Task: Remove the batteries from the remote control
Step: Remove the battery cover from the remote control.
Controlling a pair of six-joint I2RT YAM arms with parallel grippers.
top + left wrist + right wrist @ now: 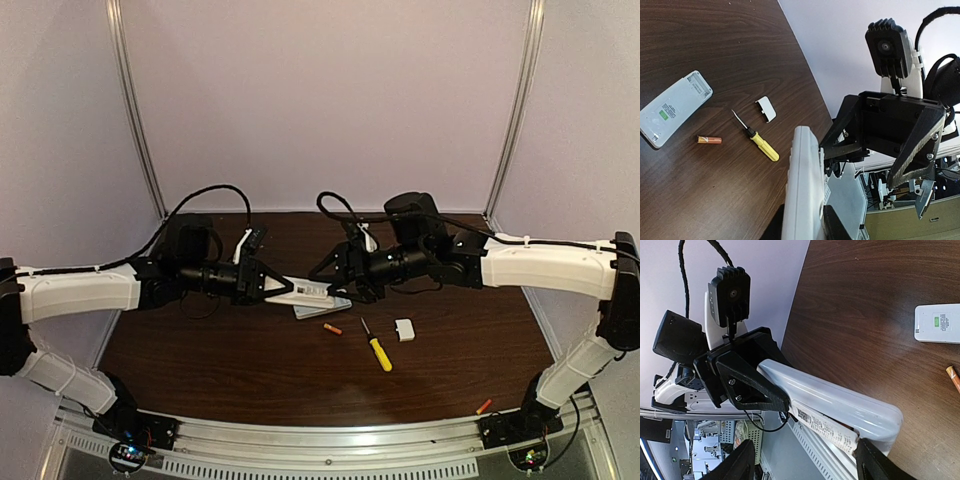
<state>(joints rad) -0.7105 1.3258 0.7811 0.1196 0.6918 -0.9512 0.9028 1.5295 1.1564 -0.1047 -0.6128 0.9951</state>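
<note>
dark wood table (200, 370), top view: left gripper (280, 287) is clamped on one end of a white remote (305, 290), held up off the surface mid-table. right gripper (332, 283) sits at its other end. a second remote (322, 310) lies flat just nearer. one orange battery (332, 328) is loose beside it, with a yellow-handled screwdriver (377, 348) and a small white cover (404, 329) to the right. a second battery (484, 406) is at the near right edge, well apart. so at least two cells are out. left wrist view: the held remote is seen edge-on, and the right gripper's jaws beyond it are spread wide, closed on nothing. right wrist view: one of its own fingers presses against the remote's end, while the left jaws pinch the far end. no view shows the battery bay, so i cannot tell if cells remain inside. judged partly done, with the held remote left to check.
</note>
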